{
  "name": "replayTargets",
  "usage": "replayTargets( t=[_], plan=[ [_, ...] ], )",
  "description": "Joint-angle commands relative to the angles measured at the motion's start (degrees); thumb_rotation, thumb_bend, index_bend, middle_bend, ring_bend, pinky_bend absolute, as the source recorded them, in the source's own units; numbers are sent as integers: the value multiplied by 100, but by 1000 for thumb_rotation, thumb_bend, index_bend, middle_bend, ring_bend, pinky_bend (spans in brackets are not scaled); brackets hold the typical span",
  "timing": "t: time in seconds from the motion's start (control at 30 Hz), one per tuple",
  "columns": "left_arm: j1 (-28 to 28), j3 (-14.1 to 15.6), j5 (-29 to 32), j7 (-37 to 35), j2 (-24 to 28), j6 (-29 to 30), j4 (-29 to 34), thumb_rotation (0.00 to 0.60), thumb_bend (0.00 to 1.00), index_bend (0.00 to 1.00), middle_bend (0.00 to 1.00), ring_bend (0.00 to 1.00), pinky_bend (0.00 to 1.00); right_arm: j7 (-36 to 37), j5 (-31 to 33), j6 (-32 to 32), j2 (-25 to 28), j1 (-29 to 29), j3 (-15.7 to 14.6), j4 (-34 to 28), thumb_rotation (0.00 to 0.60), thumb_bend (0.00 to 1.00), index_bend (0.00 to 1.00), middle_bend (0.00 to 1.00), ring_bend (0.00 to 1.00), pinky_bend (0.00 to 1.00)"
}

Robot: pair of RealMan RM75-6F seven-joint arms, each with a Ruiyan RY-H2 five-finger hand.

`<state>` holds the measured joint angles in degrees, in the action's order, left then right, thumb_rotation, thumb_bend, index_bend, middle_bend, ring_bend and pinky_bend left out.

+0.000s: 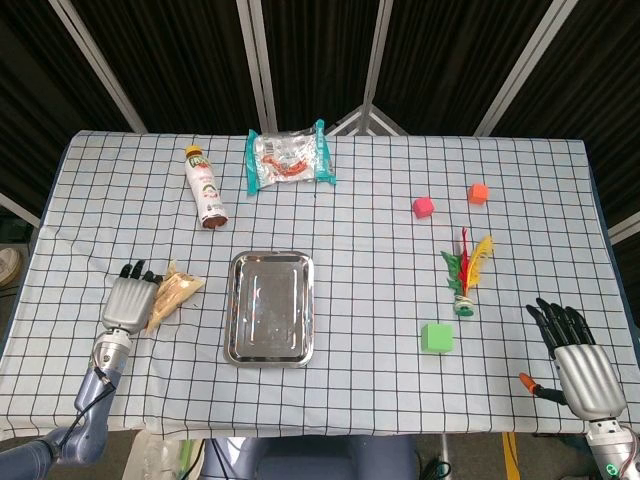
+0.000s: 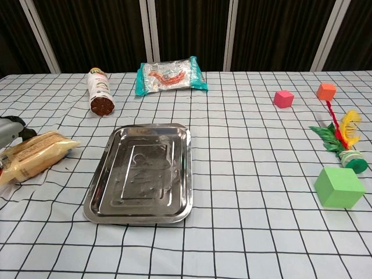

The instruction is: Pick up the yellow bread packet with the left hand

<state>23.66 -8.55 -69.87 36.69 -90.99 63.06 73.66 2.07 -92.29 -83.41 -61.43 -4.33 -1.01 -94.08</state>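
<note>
The yellow bread packet (image 1: 174,296) lies on the checked cloth at the front left, just left of the steel tray; in the chest view the packet (image 2: 36,156) looks puffed up. My left hand (image 1: 126,299) sits over the packet's left end with its fingers curled down onto it, gripping it. In the chest view the grey back and black fingers of the left hand (image 2: 9,129) show at the frame's left edge. My right hand (image 1: 576,357) hovers at the front right corner, fingers spread, holding nothing.
A steel tray (image 1: 232,310) lies right of the packet. A bottle (image 1: 205,187) and a teal snack bag (image 1: 288,157) lie at the back left. On the right are a pink cube (image 1: 423,207), an orange cube (image 1: 478,193), a feathered shuttlecock (image 1: 466,272) and a green cube (image 1: 436,337).
</note>
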Motion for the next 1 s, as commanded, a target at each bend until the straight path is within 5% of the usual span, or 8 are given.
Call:
replayTargets(
  t=[0.03,0.53,0.87,1.0],
  plan=[
    [-92,138,-293,-295,208,281,302,600,96,513,402,162,236,10,-11,2,1,-2,-5,1,600,255,0,0,0,11],
    [-165,123,-725,-804,833,826,1202,600,96,547,516,267,364,61,-110,-38,21,2,-44,-26,600,255,0,0,0,11],
    [810,-260,-1257,-1088,-241,484,378,600,96,550,480,253,367,237,-132,-93,83,2,-27,-11,600,254,0,0,0,11],
    [1260,-365,-1321,-1057,-816,221,-130,600,86,508,381,196,332,296,-75,-53,97,-16,-6,8,600,254,0,0,0,11]
  ],
)
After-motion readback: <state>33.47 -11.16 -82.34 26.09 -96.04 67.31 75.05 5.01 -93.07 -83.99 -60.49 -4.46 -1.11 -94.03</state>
